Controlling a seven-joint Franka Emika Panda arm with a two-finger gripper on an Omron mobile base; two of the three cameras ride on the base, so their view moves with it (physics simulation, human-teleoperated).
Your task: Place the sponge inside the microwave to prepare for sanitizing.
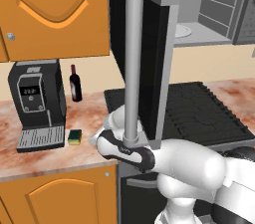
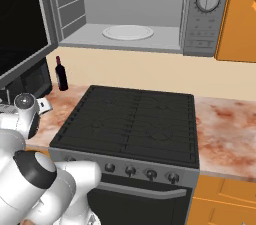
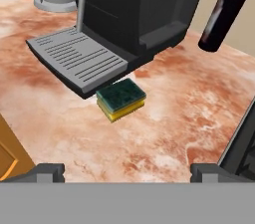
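Observation:
The sponge (image 3: 121, 99), a yellow block with a dark green top, lies flat on the marbled counter against the front corner of the coffee machine's drip tray (image 3: 77, 58). In the left base view the sponge (image 1: 74, 137) sits just right of that tray. My gripper (image 3: 128, 170) is open, above and short of the sponge, with nothing between its fingertips (image 3: 47, 172). The microwave (image 2: 125, 19) hangs above the stove with its door (image 1: 144, 58) swung wide open. Its white turntable (image 2: 128, 32) is bare. The door's long grey handle (image 1: 133, 63) stands in front of my arm.
A black coffee machine (image 1: 37, 103) stands at the counter's left, with a dark wine bottle (image 1: 75, 83) behind the sponge near the wall. The black stove (image 2: 130, 124) is to the right. Orange cabinets (image 1: 55, 9) hang above the coffee machine.

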